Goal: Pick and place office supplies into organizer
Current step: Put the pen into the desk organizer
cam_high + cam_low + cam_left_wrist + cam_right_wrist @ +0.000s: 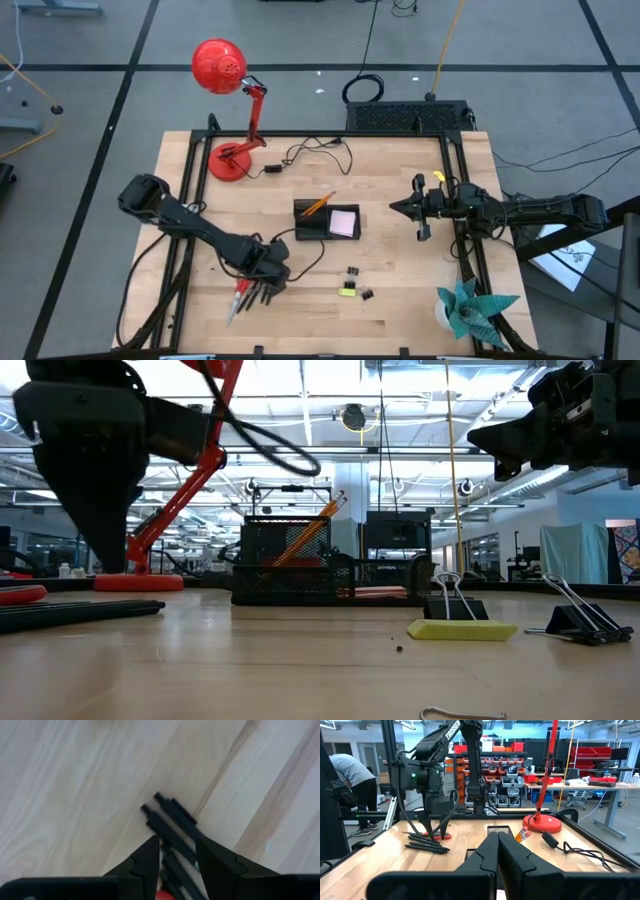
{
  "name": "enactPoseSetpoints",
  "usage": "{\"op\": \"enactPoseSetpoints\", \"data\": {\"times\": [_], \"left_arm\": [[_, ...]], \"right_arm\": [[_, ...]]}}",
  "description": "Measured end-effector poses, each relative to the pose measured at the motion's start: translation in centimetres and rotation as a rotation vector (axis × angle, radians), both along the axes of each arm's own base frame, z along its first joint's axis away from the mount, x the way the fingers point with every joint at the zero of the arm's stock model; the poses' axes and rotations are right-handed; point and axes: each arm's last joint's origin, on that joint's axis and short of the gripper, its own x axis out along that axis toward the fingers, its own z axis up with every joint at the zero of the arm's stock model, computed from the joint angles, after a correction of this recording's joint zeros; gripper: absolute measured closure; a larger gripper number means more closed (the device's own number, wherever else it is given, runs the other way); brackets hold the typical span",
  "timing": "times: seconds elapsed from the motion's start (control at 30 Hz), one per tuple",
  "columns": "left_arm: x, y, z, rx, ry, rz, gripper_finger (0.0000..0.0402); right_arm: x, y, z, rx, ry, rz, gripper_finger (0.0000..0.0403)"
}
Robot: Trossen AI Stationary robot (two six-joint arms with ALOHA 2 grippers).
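Several black pens (262,296) (170,822) lie on the table near its front left. Red-handled scissors (236,296) lie beside them. My left gripper (177,845) points down over the pens, open. Its fingertips (106,565) stand a little above the pens (85,610), which show through the gap. The black organizer (312,225) sits mid-table with orange pencils (318,203) upright in its tall end and a pink sticky pad (344,222) on its flat part. Binder clips (352,272) and a yellow-green piece (347,290) lie nearer the front. My right gripper (395,207) waits shut at the right, held level.
A red desk lamp (230,160) and its cable stand at the back left. A teal paper plant (468,308) sits at the front right corner, and a black box (405,115) lies behind the table. A person (350,775) bends over beyond the table's left side.
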Motion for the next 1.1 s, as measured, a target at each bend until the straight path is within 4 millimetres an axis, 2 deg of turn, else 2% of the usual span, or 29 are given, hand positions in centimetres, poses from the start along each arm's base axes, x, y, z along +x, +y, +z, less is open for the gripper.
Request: {"op": "enactPoseSetpoints", "data": {"times": [0.27, 0.67, 0.77, 0.97, 1.03, 1.1], "left_arm": [[0.6, 0.2, -2.7, 0.041, 0.086, -0.009, 0.0270], [1.0, 0.1, -3.3, 0.039, 0.082, -0.076, 0.0274], [1.1, 0.0, -3.3, 0.041, 0.075, -0.113, 0.0299], [1.2, -0.1, -3.2, 0.048, 0.060, -0.163, 0.0383], [1.4, -0.1, -3.2, 0.051, 0.044, -0.174, 0.0387], [1.5, -0.1, -3.1, 0.056, 0.030, -0.195, 0.0372]], "right_arm": [[0.0, 0.0, 0.0, 0.000, 0.003, 0.000, 0.0399], [0.0, 0.0, 0.0, 0.000, 0.003, 0.000, 0.0399], [0.0, 0.0, 0.0, 0.000, 0.003, 0.000, 0.0399], [0.0, 0.0, 0.0, 0.000, 0.003, 0.000, 0.0399], [0.0, 0.0, 0.0, 0.000, 0.003, 0.000, 0.0399], [0.0, 0.0, 0.0, 0.000, 0.003, 0.000, 0.0399]]}}
